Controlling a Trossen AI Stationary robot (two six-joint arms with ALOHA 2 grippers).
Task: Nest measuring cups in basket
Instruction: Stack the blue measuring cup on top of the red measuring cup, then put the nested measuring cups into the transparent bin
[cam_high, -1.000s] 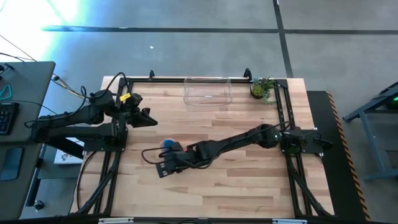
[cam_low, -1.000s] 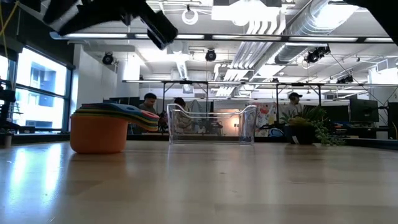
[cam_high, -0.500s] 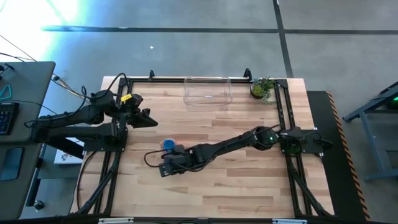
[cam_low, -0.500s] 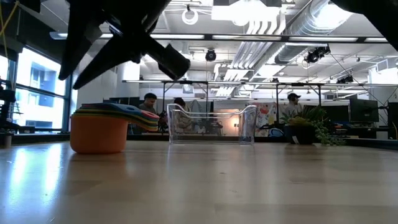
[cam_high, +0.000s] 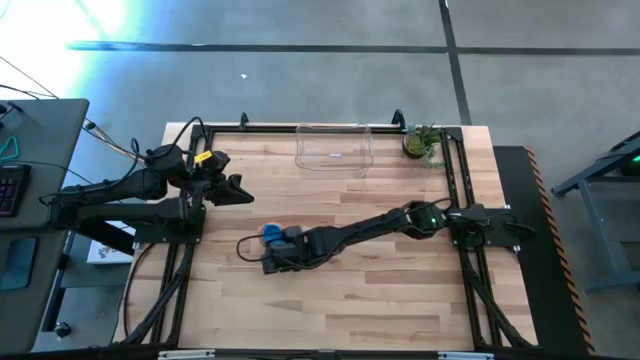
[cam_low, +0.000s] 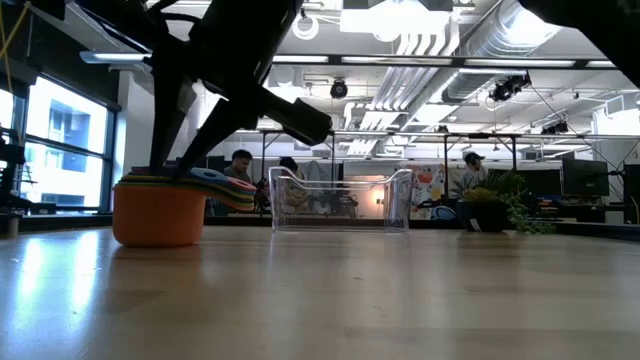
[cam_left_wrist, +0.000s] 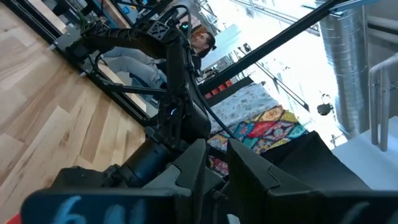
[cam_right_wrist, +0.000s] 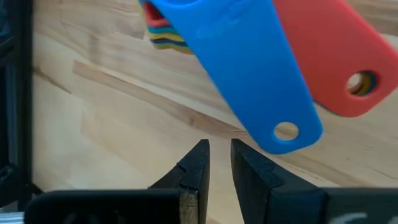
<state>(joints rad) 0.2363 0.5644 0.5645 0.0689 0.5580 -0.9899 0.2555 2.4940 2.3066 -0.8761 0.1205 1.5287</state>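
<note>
The measuring cups sit nested in one stack (cam_high: 268, 232) on the table's left-middle; in the low view the orange cup (cam_low: 159, 214) is the bottom one, resting on the wood. Their handles fan out, with the blue handle (cam_right_wrist: 249, 68) uppermost and the coral-red handle (cam_right_wrist: 336, 56) beneath it. My right gripper (cam_right_wrist: 219, 155) is slightly open and low beside the stack (cam_high: 280, 246), its tips just short of the blue handle's holed end (cam_right_wrist: 286, 130). The clear basket (cam_high: 334, 147) stands at the far edge. My left gripper (cam_high: 244, 195) waits at the left, slightly open. My right gripper's slightly open fingertips (cam_right_wrist: 200, 155) stand next to the free end of the blue handle (cam_right_wrist: 273, 140), slanting down at it from the table's right. I cannot tell whether they touch it.
A small potted plant (cam_high: 422, 142) stands at the far right corner beside the basket. Black frame rails (cam_high: 455, 180) run along the table's left and right sides. Bare wood lies between the stack and the basket. People sit in the room beyond the table (cam_low: 240, 165).
My right gripper has come down and moved toward the far edge, up to the cup stack's handles. The stack and the basket have stayed where they were.
</note>
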